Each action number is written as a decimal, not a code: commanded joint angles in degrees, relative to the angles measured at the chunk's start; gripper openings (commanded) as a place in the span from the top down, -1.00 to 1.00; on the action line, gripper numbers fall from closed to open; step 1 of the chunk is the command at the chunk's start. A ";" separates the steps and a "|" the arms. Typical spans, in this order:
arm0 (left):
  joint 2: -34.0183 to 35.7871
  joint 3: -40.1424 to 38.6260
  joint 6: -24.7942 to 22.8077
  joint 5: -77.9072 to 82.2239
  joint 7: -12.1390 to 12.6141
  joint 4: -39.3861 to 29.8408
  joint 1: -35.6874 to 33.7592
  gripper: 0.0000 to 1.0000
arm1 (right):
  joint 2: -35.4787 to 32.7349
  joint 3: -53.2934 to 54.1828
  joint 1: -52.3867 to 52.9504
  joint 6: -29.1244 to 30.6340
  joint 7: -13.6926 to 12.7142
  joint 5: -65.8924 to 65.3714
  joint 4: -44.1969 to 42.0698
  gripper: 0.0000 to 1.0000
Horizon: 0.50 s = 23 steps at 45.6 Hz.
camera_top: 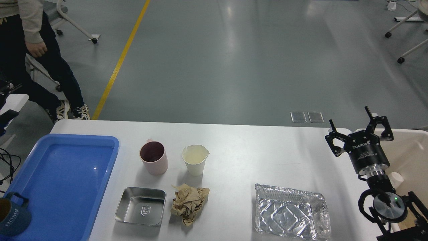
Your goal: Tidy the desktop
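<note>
The white desktop (250, 150) holds a pink mug (153, 161), a white paper cup (195, 159), a small square metal dish (140, 206), a crumpled brown paper (189, 203) and a foil tray (291, 212). A dark blue mug marked HOME (11, 216) rests at the near left corner of the blue tray (67, 174). My right gripper (351, 120) is open and empty, above the desktop's right end, beside the beige bin (413, 154). Only dark slivers of my left gripper (7, 115) show at the left edge.
A person (33, 50) stands on the floor beyond the table's far left corner. A small white object (396, 176) lies in the beige bin. Chair legs on casters stand at the far right. A yellow line runs along the floor.
</note>
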 commanded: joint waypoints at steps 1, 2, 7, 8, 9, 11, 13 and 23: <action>3.98 0.02 -0.43 0.12 -0.02 -1.07 0.05 -0.90 | 0.07 -0.14 0.13 -0.12 0.00 0.00 0.00 -1.00; 4.33 0.02 -0.43 0.12 -0.02 -1.25 0.05 -0.90 | 0.07 -0.14 0.13 -0.20 0.00 0.00 0.00 -1.00; 4.95 0.02 -0.69 0.12 -0.02 -1.34 -0.04 -0.90 | 0.16 -0.14 0.04 -0.29 0.00 0.00 0.00 -1.00; 4.86 0.02 -0.69 0.12 -0.02 -1.34 -0.04 -0.90 | 0.16 -0.23 0.04 -0.29 0.00 0.00 0.00 -1.00; 4.78 -0.06 -0.78 0.12 -0.02 -1.34 -0.04 -0.90 | 0.16 -0.14 0.04 -0.29 0.00 0.00 0.00 -1.00; 4.43 -0.06 -0.78 0.12 -0.02 -1.34 -0.13 -0.90 | 0.16 -0.23 -0.05 -0.29 0.00 0.00 0.00 -1.00; 4.16 -0.06 -0.78 0.12 0.24 -1.34 -0.30 -0.90 | 0.16 -0.23 -0.05 -0.29 0.00 -0.09 0.00 -1.00; -1.45 -0.15 -2.54 0.12 0.77 -0.81 -1.71 -0.90 | 0.16 -0.23 0.13 -0.29 0.00 -0.09 0.00 -1.00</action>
